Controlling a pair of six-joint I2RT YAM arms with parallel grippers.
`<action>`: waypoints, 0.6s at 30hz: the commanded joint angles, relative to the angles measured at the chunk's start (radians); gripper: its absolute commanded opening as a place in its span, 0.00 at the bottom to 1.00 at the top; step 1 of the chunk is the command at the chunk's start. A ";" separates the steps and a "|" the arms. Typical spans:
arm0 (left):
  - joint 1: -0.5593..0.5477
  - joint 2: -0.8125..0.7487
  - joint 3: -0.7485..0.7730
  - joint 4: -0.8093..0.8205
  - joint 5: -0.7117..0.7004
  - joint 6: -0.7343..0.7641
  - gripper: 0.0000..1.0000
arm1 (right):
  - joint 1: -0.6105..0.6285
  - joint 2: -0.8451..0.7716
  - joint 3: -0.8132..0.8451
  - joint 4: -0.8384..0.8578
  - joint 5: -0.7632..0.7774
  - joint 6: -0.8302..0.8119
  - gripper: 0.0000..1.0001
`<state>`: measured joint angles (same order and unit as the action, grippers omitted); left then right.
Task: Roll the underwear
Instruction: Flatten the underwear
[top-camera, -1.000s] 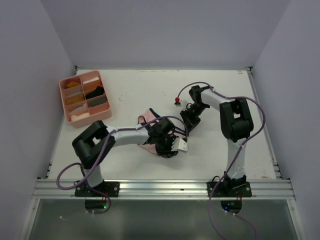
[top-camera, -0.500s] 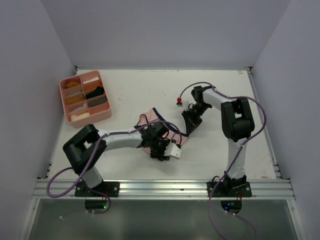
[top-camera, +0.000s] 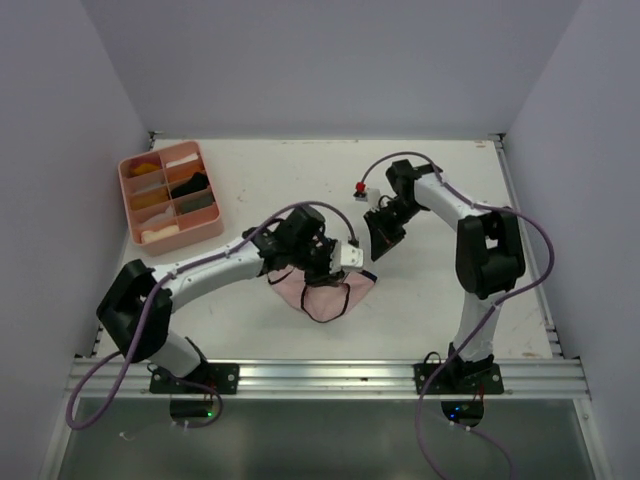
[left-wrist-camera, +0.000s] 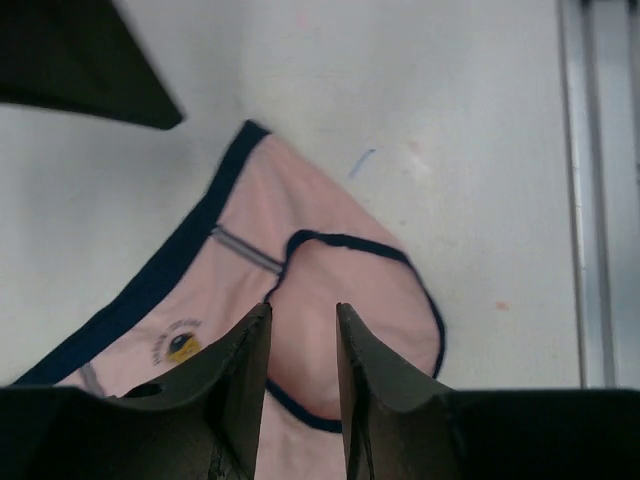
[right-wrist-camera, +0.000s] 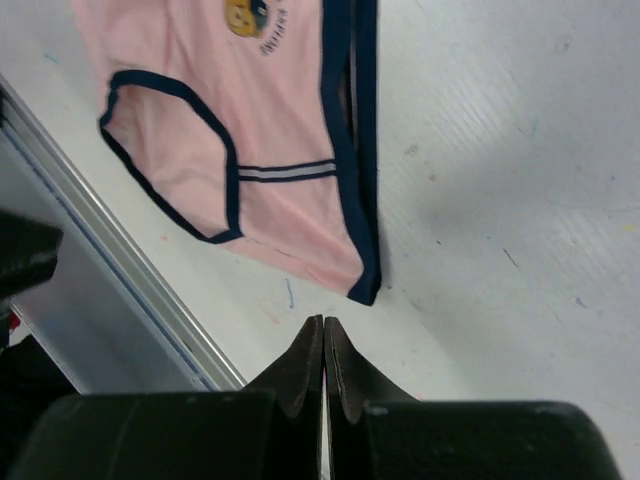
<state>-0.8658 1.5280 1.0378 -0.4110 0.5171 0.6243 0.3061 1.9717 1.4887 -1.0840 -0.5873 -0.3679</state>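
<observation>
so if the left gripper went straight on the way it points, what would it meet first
The pink underwear. The left gripper points down at it, jaws apart, over the dark edging of a leg hole. How far above the cloth it hangs is unclear.

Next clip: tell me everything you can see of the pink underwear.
The pink underwear is soft pale-pink cloth with dark navy edging at the waistband and leg openings, a small yellow printed badge and short grey stripes at the side. It lies spread, unrolled, on the white table near its front middle. The left gripper stands over it, jaws apart; contact is unclear.
</observation>
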 joint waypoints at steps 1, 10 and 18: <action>0.173 0.029 0.083 0.041 0.060 -0.254 0.35 | 0.036 -0.080 -0.001 0.054 -0.084 0.089 0.00; 0.393 0.214 0.110 0.214 0.092 -0.486 0.40 | 0.096 -0.013 -0.195 0.242 -0.091 0.158 0.00; 0.513 0.377 0.082 0.515 0.055 -0.711 0.38 | 0.100 0.026 -0.251 0.260 -0.094 0.152 0.00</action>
<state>-0.4282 1.8656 1.1194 -0.0860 0.5724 0.0647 0.4084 1.9968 1.2469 -0.8490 -0.6552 -0.2184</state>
